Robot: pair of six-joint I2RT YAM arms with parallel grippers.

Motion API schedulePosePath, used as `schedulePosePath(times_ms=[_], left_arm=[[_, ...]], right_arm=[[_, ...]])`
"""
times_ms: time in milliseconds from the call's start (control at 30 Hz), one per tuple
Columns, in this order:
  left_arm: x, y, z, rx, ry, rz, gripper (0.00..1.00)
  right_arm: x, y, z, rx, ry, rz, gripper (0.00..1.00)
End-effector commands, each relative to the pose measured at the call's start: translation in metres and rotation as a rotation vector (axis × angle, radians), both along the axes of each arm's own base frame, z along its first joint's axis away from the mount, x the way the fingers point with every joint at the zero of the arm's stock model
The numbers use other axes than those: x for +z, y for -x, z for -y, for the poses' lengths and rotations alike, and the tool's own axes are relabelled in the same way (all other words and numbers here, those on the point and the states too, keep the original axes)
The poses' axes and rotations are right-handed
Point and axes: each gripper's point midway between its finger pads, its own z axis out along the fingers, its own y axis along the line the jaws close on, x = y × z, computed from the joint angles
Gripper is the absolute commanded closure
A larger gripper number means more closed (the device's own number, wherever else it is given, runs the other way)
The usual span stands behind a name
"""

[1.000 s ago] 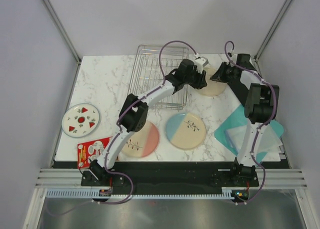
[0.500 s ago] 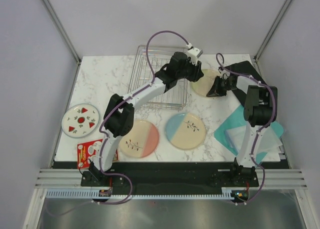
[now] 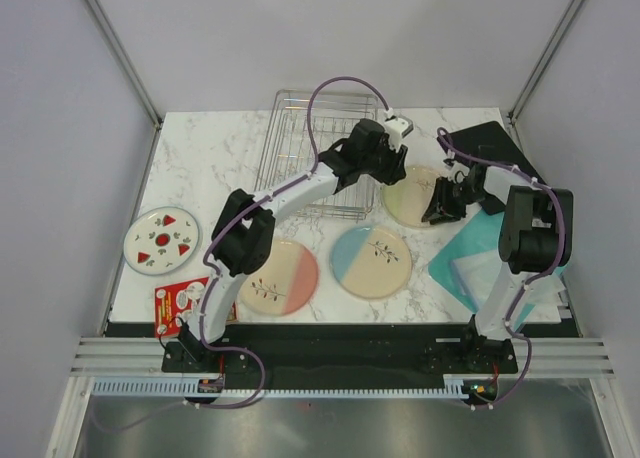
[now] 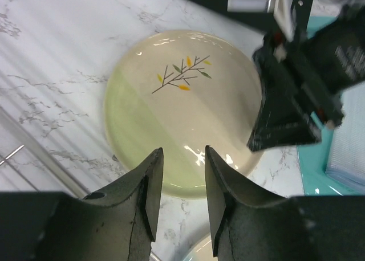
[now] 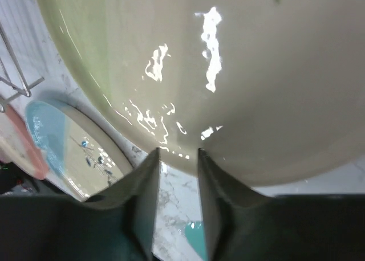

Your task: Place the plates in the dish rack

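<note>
Right pincer (image 5: 178,154): jaws narrowly parted, tips at the green plate (image 4: 171,107) rim, pinching nothing; probably working for purchase under the edge. Left pincer (image 4: 182,154): spread, empty, hovering over the plate, likely ready to take it. The plate lies on the worktop (image 3: 220,158), just right of the rack (image 3: 310,158). A second ago it sat farther back.

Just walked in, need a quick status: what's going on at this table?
Both arms are working on the green-half plate, which lies flat on the marble table just right of the dish rack. The left gripper hovers open over the plate's rack-side edge. The right gripper is open at the opposite rim, not clamped on it. The pink plate, blue plate and fruit-marked plate lie untouched. No plate shows in the rack.
</note>
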Motion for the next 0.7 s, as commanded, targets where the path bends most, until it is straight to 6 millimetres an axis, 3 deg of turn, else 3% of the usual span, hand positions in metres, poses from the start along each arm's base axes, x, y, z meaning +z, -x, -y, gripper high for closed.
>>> schedulePosePath(times_ms=[0, 100, 133, 200, 267, 367, 667], left_arm=[[-0.03, 0.017, 0.024, -0.097, -0.06, 0.015, 0.59], [-0.056, 0.027, 0.042, -0.133, -0.113, -0.025, 0.65], [-0.058, 0.028, 0.045, -0.137, -0.114, -0.025, 0.67], [-0.071, 0.028, 0.047, -0.127, -0.128, -0.032, 0.81], [-0.077, 0.027, 0.045, -0.118, -0.142, -0.029, 0.93], [-0.089, 0.029, 0.042, -0.12, -0.168, -0.045, 0.98], [-0.123, 0.045, 0.034, -0.145, -0.221, -0.146, 0.98]], right_arm=[[0.047, -0.042, 0.056, -0.137, -0.021, 0.137, 0.52], [0.061, -0.062, 0.102, -0.206, -0.043, 0.199, 0.5], [0.053, -0.064, 0.108, -0.195, -0.046, 0.191, 0.5], [0.051, -0.066, 0.119, -0.17, -0.048, 0.194, 0.5], [0.039, -0.066, 0.12, -0.138, -0.071, 0.174, 0.51], [0.027, -0.06, 0.111, -0.112, -0.144, 0.136, 0.52], [-0.006, -0.049, 0.095, -0.088, -0.258, 0.065, 0.5]])
